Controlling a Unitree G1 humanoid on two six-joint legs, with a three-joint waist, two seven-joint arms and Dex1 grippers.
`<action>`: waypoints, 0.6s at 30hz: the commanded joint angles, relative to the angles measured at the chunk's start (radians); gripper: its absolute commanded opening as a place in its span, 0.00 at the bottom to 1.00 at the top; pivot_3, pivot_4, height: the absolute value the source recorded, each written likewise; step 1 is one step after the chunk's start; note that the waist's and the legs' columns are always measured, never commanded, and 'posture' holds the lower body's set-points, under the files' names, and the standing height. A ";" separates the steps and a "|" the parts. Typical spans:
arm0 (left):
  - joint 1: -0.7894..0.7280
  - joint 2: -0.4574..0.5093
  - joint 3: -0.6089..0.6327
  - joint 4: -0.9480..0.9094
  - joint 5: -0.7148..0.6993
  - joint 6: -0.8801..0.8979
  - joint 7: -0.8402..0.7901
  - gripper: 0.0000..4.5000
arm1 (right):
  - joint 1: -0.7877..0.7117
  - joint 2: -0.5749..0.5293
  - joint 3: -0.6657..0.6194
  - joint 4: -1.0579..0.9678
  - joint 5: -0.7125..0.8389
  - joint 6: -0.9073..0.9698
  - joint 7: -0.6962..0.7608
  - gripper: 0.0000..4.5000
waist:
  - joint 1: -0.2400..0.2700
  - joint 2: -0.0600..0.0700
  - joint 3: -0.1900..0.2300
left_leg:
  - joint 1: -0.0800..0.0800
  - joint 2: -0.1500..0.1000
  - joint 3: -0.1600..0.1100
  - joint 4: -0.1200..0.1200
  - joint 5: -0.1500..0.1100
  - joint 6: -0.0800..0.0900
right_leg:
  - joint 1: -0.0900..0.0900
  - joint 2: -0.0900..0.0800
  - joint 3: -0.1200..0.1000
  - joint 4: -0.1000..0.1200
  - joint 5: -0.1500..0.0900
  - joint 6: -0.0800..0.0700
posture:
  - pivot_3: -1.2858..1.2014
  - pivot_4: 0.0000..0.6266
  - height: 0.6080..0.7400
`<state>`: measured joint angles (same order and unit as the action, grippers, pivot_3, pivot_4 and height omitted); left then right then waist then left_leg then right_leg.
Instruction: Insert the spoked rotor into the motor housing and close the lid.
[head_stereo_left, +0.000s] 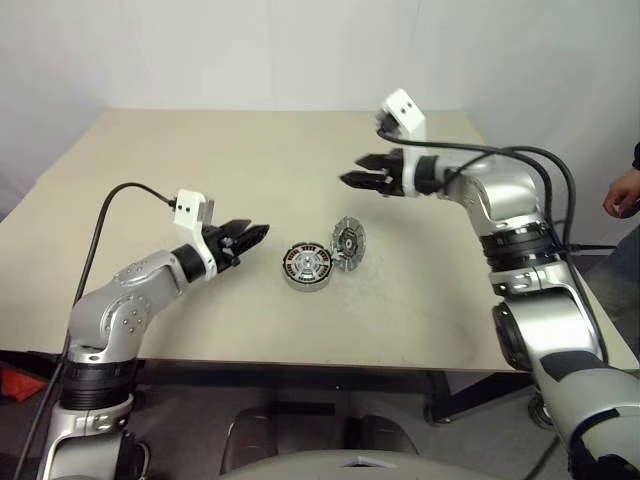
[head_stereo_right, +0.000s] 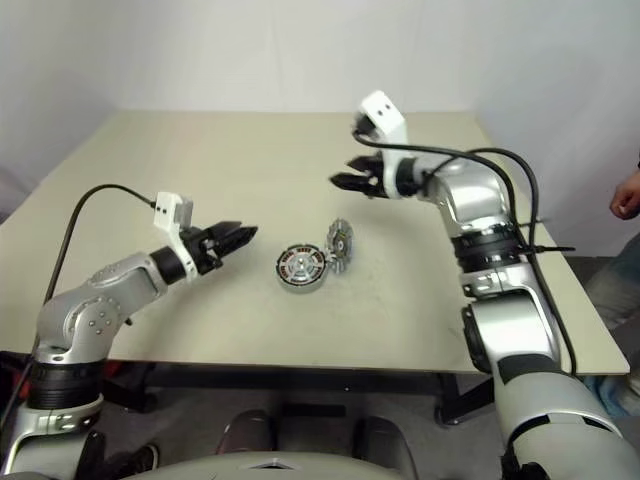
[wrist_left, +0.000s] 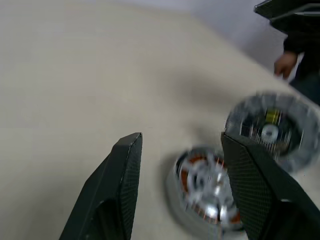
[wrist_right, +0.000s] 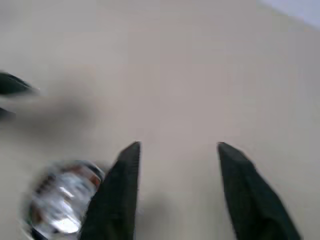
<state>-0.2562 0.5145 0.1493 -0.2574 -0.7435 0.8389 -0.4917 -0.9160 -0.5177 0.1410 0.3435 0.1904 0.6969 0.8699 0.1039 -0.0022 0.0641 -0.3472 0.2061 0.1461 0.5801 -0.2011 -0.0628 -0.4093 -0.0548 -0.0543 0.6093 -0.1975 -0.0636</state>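
copper-wound round motor housing (head_stereo_left: 305, 267), grey disc lid (head_stereo_left: 348, 243) tilted beside — both jaws parted, empty

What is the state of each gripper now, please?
Left gripper: open, holding nothing.
Right gripper: open, holding nothing.

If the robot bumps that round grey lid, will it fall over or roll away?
Probably it falls. The lid stands tilted on its edge, leaning on the housing, so a small nudge would likely tip it flat. It is round, so it might roll a bit first. It looks like stiff metal and shouldn't bend.
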 joint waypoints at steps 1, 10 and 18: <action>-0.004 0.051 0.019 -0.038 -0.028 0.014 -0.072 0.59 | 0.063 -0.051 0.018 -0.039 -0.056 -0.079 -0.005 0.31 | -0.002 0.000 0.000 | 0.000 0.000 0.000 0.000 0.000 0.000 | 0.000 0.000 0.000 0.000 0.000 0.000 | 0.52 0.00 1.00; -0.020 0.078 0.016 -0.011 -0.022 0.034 -0.100 0.59 | 0.338 -0.144 0.027 -0.446 0.085 0.118 0.137 0.01 | -0.007 0.000 0.000 | 0.001 0.000 0.000 0.002 -0.001 0.003 | 0.002 0.000 0.000 0.000 0.000 0.000 | 0.52 0.00 1.00; -0.015 0.072 0.031 -0.009 -0.014 0.036 -0.081 0.59 | 0.237 0.002 -0.002 -0.516 0.230 0.304 0.065 0.01 | -0.007 0.000 0.000 | 0.007 0.000 0.001 0.002 0.000 0.003 | 0.005 0.000 0.000 0.001 -0.002 0.004 | 0.52 0.00 1.00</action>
<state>-0.2625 0.5800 0.1525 -0.2506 -0.7601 0.8814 -0.5781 -0.6414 -0.5317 0.1661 -0.1626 0.3981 0.9902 0.9610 0.0965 -0.0017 0.0640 -0.3397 0.2064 0.1469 0.5820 -0.2011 -0.0595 -0.4040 -0.0548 -0.0542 0.6103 -0.1998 -0.0598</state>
